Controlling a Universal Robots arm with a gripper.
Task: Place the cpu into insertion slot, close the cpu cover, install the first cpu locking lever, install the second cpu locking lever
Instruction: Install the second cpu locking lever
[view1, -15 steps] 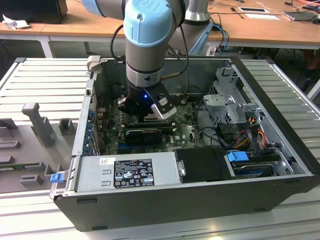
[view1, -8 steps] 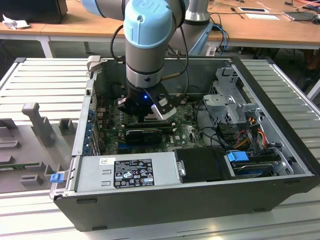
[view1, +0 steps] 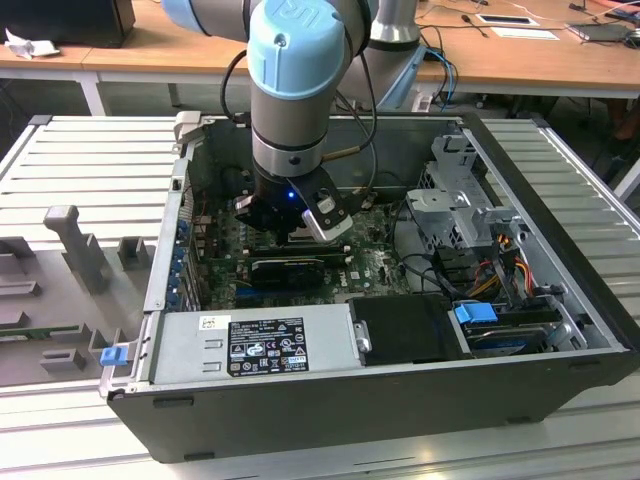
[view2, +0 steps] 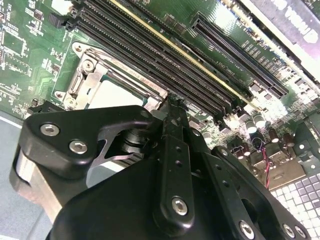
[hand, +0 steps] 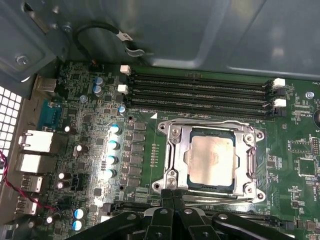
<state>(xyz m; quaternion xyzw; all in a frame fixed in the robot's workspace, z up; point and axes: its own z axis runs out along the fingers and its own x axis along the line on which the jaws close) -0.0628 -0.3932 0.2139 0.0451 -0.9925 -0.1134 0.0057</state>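
Note:
The cpu lies flat in the insertion slot, its pale silver top facing up; it also shows in the second wrist view. The silvery cpu cover lies down around the chip, framing it. My gripper is shut, fingertips pressed together at the edge of the socket beside a thin metal lever. I see nothing held between the fingers. In the exterior view the gripper reaches down into the open computer case onto the green board.
Black memory slots run along the far side of the socket. Capacitors and rear ports stand beside it. The case holds a grey power supply, a black card and a drive cage with cables.

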